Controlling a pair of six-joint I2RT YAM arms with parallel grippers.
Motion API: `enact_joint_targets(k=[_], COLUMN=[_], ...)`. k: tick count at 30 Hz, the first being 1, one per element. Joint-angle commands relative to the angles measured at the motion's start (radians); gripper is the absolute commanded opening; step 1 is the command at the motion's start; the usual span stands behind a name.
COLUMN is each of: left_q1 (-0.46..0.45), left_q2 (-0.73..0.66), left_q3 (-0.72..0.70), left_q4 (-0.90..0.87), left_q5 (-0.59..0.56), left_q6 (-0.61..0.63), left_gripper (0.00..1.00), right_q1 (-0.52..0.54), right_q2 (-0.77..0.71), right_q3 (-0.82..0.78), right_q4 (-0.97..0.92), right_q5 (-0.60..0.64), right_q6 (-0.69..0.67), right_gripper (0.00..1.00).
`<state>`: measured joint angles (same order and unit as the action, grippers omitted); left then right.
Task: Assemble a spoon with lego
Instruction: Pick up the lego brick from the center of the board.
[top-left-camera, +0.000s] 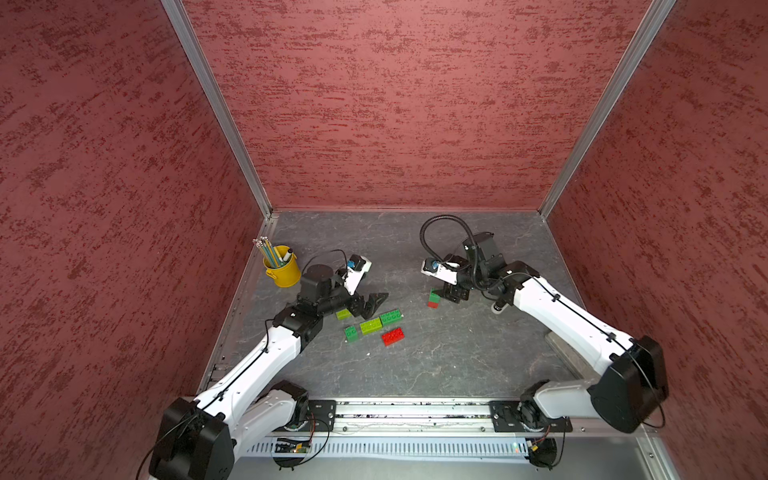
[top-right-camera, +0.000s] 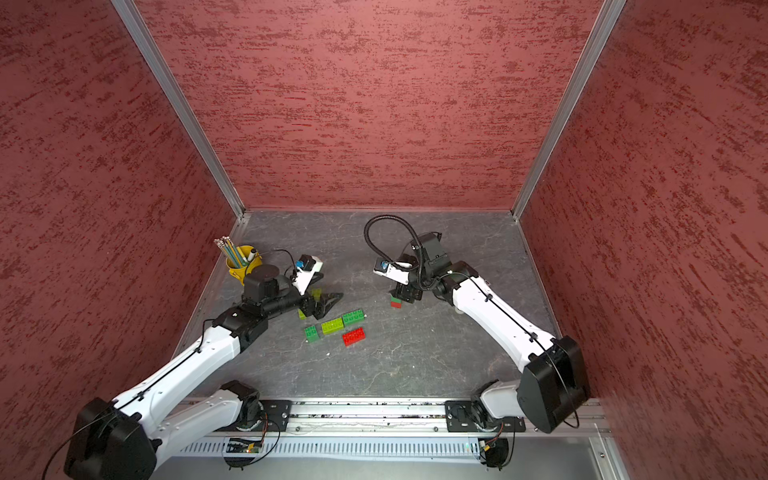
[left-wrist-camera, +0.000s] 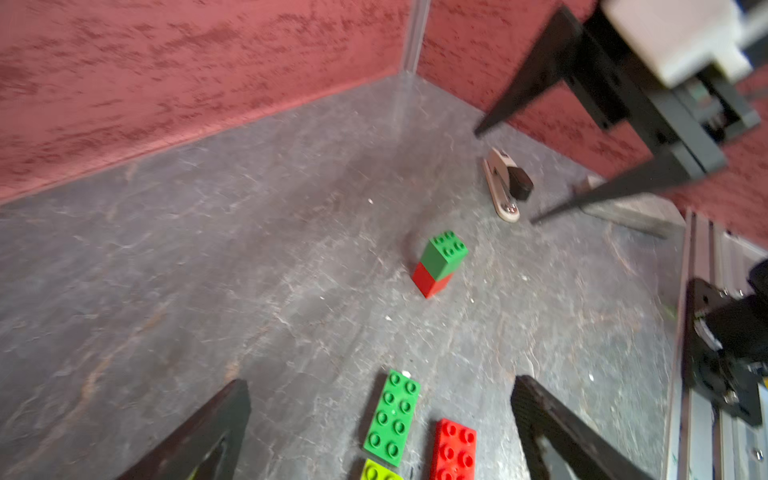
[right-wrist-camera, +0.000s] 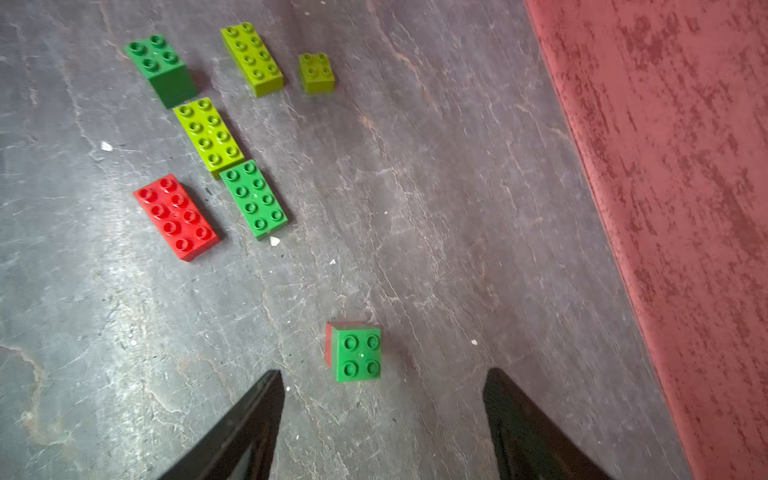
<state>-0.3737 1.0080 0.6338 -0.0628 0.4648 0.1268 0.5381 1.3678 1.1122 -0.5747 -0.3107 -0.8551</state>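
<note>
Two stacked bricks (right-wrist-camera: 357, 353) stand alone on open floor (right-wrist-camera: 457, 208) — left gripper (left-wrist-camera: 380, 384), right gripper (right-wrist-camera: 385, 373) spread.

2-brick stack (left-wrist-camera: 438, 264), green square on red, upright, right of centre. 6 loose bricks (right-wrist-camera: 208, 135) studs up, clustered left-centre.

No readable text, label, brand or number in any view. Studs on the bricks (right-wrist-camera: 253, 198) show no legible marking; the wrist views are too blurred for fine print.
</note>
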Motion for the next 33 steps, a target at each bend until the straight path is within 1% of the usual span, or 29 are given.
enact_joint_targets(k=[1, 5, 7, 9, 12, 15, 22, 25, 29, 33], left_q1=[0.039, 0.118, 0.155, 0.189, 0.208, 0.218, 0.229, 0.232, 0.233, 0.233], left_q2=[0.001, -0.018, -0.025, -0.026, -0.026, -0.020, -0.020, -0.019, -0.012, -0.005], left_q3=[0.038, 0.024, 0.017, 0.014, 0.009, 0.003, -0.016, -0.022, -0.022, -0.020], left_q4=[-0.076, -0.102, -0.102, -0.103, -0.102, -0.094, -0.084, -0.080, -0.079, -0.082], left_q5=[-0.027, -0.039, -0.078, -0.064, -0.077, -0.063, -0.092, -0.092, -0.087, -0.091], left_q6=[-0.073, -0.114, -0.135, -0.140, -0.140, -0.134, -0.141, -0.142, -0.140, -0.137], left_gripper=[1.00, 1.00, 1.00, 1.00, 1.00, 1.00, 1.00, 1.00, 1.00, 1.00], right_q1=[0.053, 0.145, 0.196, 0.233, 0.277, 0.314, 0.343, 0.344, 0.345, 0.348], right_q2=[-0.001, 0.007, 0.037, 0.078, 0.161, 0.252, 0.400, 0.431, 0.464, 0.480], right_q3=[-0.058, -0.105, -0.118, -0.123, -0.119, -0.085, -0.005, 0.003, 0.010, 0.003], right_q4=[0.024, 0.088, 0.121, 0.160, 0.224, 0.250, 0.233, 0.237, 0.226, 0.219], right_q5=[-0.055, -0.073, -0.069, -0.072, -0.090, -0.090, -0.080, -0.072, -0.068, -0.068], right_q6=[-0.035, -0.013, -0.005, 0.005, 0.003, -0.023, -0.095, -0.107, -0.119, -0.129], right_gripper=[0.77, 0.76, 0.74, 0.73, 0.71, 0.70, 0.65, 0.62, 0.55, 0.51])
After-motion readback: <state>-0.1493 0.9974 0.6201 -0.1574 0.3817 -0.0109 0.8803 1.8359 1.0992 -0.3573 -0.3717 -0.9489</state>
